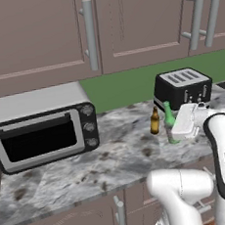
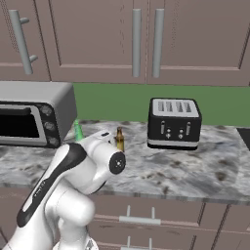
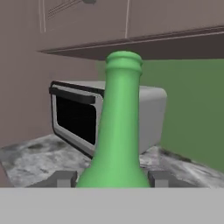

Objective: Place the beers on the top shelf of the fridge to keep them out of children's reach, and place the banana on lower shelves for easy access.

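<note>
A green beer bottle (image 1: 169, 123) stands on the marble counter (image 1: 90, 166), in front of the toaster. My gripper (image 1: 175, 133) reaches it from the right and is shut on its lower body. In the hand view the green bottle (image 3: 119, 131) rises between my two fingertips (image 3: 65, 178), its neck upright and close to the camera. An amber-brown beer bottle (image 1: 155, 121) stands just left of the green one, apart from the gripper. From the right base view, the green bottle's neck (image 2: 78, 131) pokes up behind my arm, with the amber bottle (image 2: 119, 139) to its right.
A grey toaster oven (image 1: 42, 126) sits at the left of the counter. A black toaster (image 1: 182, 88) stands behind the bottles. Brown wall cabinets (image 1: 100, 27) with bar handles hang above, over a green backsplash. The counter's front edge runs just before my arm.
</note>
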Tool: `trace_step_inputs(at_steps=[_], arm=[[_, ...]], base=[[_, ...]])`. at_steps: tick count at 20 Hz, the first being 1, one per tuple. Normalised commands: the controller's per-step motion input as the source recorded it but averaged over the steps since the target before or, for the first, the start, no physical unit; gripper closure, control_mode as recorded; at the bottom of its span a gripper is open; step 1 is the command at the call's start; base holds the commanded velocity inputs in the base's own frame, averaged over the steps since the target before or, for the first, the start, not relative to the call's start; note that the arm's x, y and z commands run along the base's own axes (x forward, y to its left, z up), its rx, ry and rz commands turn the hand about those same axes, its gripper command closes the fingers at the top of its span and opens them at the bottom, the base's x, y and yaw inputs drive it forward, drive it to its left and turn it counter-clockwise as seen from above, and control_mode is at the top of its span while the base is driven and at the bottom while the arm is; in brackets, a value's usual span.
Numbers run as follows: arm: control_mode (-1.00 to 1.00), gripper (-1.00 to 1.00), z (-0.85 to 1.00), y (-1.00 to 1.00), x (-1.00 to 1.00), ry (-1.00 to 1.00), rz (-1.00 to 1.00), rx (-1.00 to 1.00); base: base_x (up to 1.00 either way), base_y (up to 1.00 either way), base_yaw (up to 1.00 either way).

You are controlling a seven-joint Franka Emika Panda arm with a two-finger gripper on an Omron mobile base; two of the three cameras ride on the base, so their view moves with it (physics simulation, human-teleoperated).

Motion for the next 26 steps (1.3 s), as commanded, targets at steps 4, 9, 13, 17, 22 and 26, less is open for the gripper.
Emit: trace_step_inputs(at_steps=[4, 9, 13, 17, 22, 26], arm=[[-1.00, 1.00, 0.40, 0.39, -0.58, 0.00, 0.27, -0.01], [-1.00, 1.00, 0.17, 0.42, -0.71, -0.04, 0.23, -0.04], [-1.00, 1.00, 0.19, 0.31, -0.75, -0.13, 0.13, -0.07], [-1.00, 1.00, 0.28, 0.16, -0.47, -0.18, 0.00, -0.08], [-1.00, 1.00, 0.12, 0.03, -0.41, -0.18, -0.01, -0.06], [-1.00, 1.00, 0.00, 0.00, -0.27, -0.09, -0.04, -0.02]], base=[[0.00, 0.00, 0.00], [0.00, 0.00, 0.00], [0.00, 0.00, 0.00], [0.00, 0.00, 0.00], [0.00, 0.00, 0.00], [0.00, 0.00, 0.00]])
